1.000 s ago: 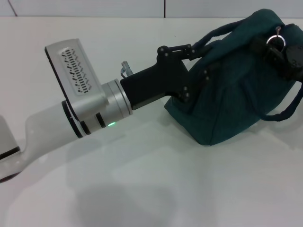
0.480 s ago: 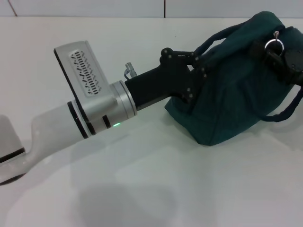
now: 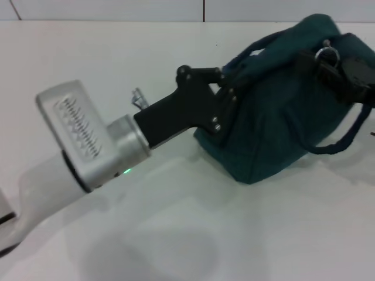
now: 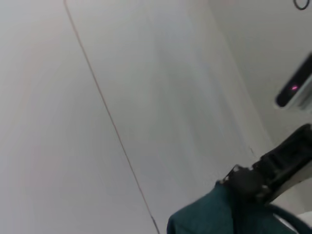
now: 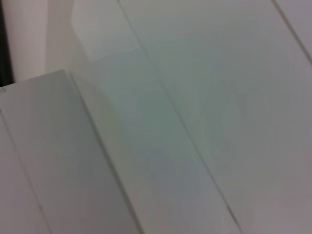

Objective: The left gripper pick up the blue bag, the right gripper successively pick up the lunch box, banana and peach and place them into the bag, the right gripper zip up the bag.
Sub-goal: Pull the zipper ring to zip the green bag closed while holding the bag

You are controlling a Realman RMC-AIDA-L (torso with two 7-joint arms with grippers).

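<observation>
Nearest you, your silver-armed left black claw (image 3: 225, 82) is clenched on the top edge of the dark teal fabric bag (image 3: 275, 111) standing closed on the white bench (image 3: 176, 234), while beyond it the right black claw (image 3: 337, 73) is at the zipper ring, its grip unclear, so zipping looks almost finished.

Bright, even light; soft shadows, motion blur.
</observation>
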